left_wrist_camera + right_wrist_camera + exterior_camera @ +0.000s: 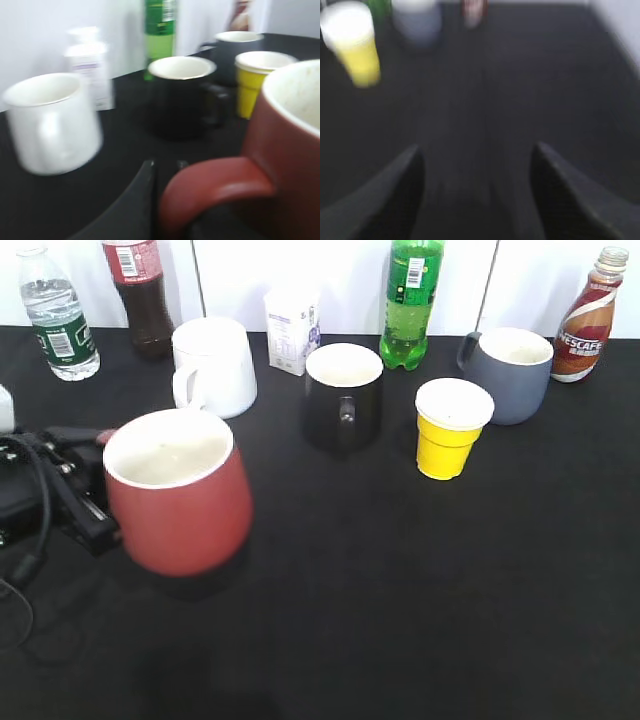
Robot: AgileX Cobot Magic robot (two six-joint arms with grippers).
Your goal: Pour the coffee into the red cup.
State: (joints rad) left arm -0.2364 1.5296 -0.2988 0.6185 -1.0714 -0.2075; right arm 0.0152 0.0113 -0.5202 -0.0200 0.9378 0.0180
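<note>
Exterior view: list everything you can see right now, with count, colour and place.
Matte red ceramic mug: 1, front left, held by its handle.
White mug: 1, back left.
Black mug: 1, centre.
Yellow cup: 1, right of centre.
Grey-blue mug: 1, back right.
Nescafe coffee bottle: 1, brown, far right.
Green bottle: 1, back.
White carton: 1, back.
Cola bottle: 1, dark, back left.
Water bottle: 1, clear, far left.
Left gripper: black, shut on the mug's handle.
Right gripper: open, wrist view only.

exterior: slanted down, front | wrists: low, forward | shared: yellow cup (448,432)
</note>
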